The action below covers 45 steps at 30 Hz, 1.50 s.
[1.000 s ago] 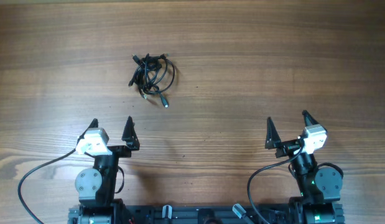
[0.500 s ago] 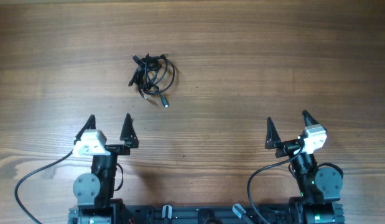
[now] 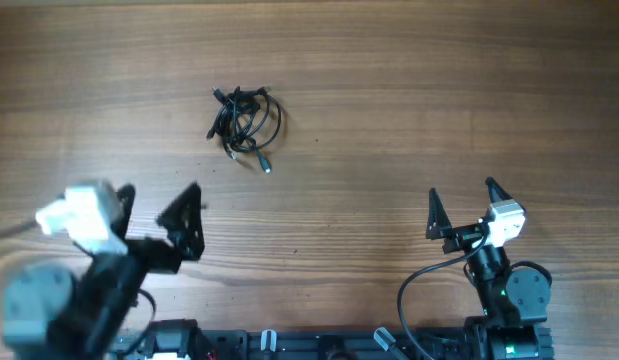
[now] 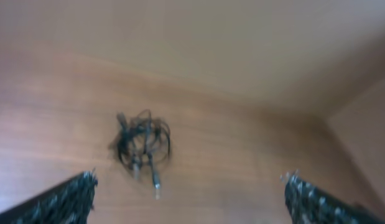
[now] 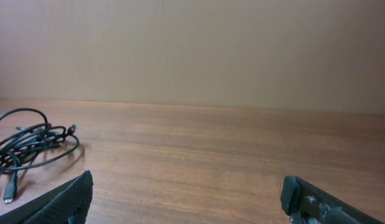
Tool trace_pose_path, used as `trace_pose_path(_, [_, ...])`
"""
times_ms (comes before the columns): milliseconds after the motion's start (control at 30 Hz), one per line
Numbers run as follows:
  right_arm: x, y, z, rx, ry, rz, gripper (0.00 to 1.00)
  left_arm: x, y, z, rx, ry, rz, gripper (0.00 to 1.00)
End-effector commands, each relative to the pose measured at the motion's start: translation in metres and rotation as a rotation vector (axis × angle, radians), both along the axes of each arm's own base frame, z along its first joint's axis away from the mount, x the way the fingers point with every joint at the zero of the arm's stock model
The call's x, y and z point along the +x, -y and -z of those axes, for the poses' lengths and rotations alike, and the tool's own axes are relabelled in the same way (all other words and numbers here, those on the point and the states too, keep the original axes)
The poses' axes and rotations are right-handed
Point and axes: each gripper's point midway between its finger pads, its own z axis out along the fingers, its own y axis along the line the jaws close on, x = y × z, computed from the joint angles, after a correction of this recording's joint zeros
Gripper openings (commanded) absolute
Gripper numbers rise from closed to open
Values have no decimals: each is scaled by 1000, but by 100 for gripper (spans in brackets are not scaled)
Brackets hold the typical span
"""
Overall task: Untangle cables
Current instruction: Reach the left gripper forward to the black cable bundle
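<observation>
Overhead, the cables (image 3: 245, 122) lie bunched in one small black knot on the wooden surface (image 3: 409, 80), left of centre and toward the far side, with a plug end trailing out on the near side. Both arms sit at the near edge, well apart from the knot. The left jaws, blurred in this view, stand wide open and empty. The right jaws also gape, holding nothing.

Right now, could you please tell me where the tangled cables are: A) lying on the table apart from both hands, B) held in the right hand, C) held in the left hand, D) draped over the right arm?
A: the cables lie bunched on the table, ahead of the open left hand and open right hand, touching neither.
</observation>
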Motion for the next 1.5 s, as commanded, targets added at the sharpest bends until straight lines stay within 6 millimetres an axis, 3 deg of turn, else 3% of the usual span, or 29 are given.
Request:
trace_pose_path(0, [0,-2,-1,-11,8,-7,100,31,12,-6,-15,-215,80,100])
trace_pose_path(167, [0,-2,-1,-12,8,-7,100,90,12,50,-26,-556,86,100])
trace_pose_path(233, [0,-2,-1,-11,8,-7,100,118,11,87,-32,-679,85,100])
trace_pose_path(333, [0,-2,-1,-11,8,-7,100,158,10,119,-36,-719,84,100])
trace_pose_path(367, [0,-2,-1,-11,8,-7,100,169,10,132,-37,-740,84,80])
trace_pose_path(400, [0,-2,-1,-12,8,-7,100,181,10,149,-54,-777,72,43])
trace_pose_path(433, [0,-2,-1,-12,8,-7,100,186,10,159,-74,-804,54,14])
trace_pose_path(467, [0,-2,-1,-11,8,-7,100,193,10,176,-86,-844,44,4])
trace_pose_path(600, [0,-2,-1,-12,8,-7,100,209,14,216,-78,-909,56,4])
trace_pose_path(667, [0,-2,-1,-11,8,-7,100,222,19,222,-59,-874,70,9])
trace_pose_path(733, [0,-2,-1,-11,8,-7,100,240,29,221,-47,-806,92,25])
trace_pose_path(767, [0,-2,-1,-11,8,-7,100,243,36,220,-35,-785,112,41])
trace_pose_path(800, [0,-2,-1,-12,8,-7,100,244,44,221,-7,-772,144,49])
trace_pose_path(867, [0,-2,-1,-12,8,-7,100,243,49,225,64,-771,139,57])
trace_pose_path(1033, [0,-2,-1,-11,8,-7,100,242,48,233,231,-763,49,55])
trace_pose_path(1233, [0,-2,-1,-11,8,-7,100,237,48,235,193,-794,20,55])
trace_pose_path(1300, [0,-2,-1,-11,8,-7,100,242,47,233,195,-773,12,49])
trace_pose_path(1467, [0,-2,-1,-12,8,-7,100,242,43,266,224,-850,-6,42])
